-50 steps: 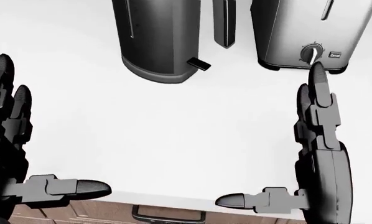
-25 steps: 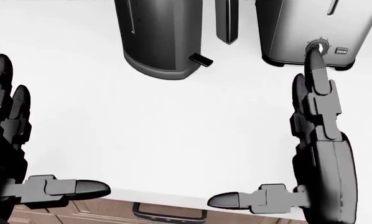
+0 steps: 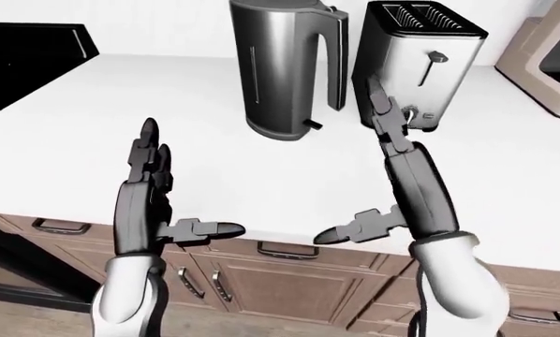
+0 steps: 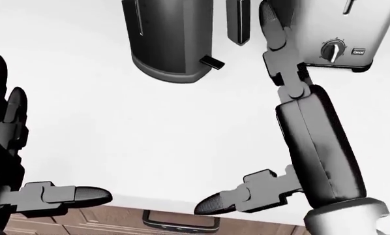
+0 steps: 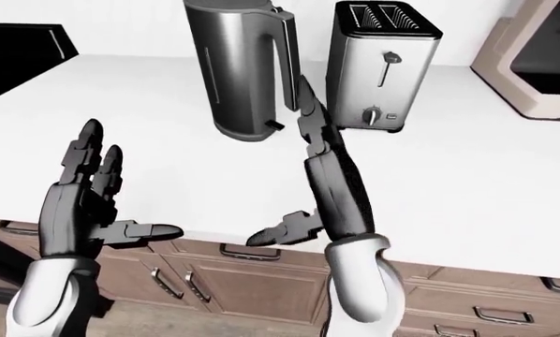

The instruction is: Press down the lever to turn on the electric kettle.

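Head view looks steeply down; eyes share counter (image 3: 214, 175)

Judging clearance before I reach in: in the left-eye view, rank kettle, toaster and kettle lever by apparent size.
1. Kettle, largest, though its top is cropped.
2. Toaster, close behind; the right hand covers part of it, so this ranking is unsure.
3. Lever, by far the smallest, a tiny tab at the kettle's base.

Even, bright, diffuse simulator light; no single source evident. White counter (image 3: 214, 105) near blown out, almost no surface texture. Shadows faint: soft dark patch under kettle (image 3: 284, 67) base only. Vertical highlight streaks on kettle body and toaster (image 5: 383, 67) side. Black hands read as flat dark shapes, little shading detail. Slight overall softness, compression blur on edges. Head view cropped close, no visible edge distortion.
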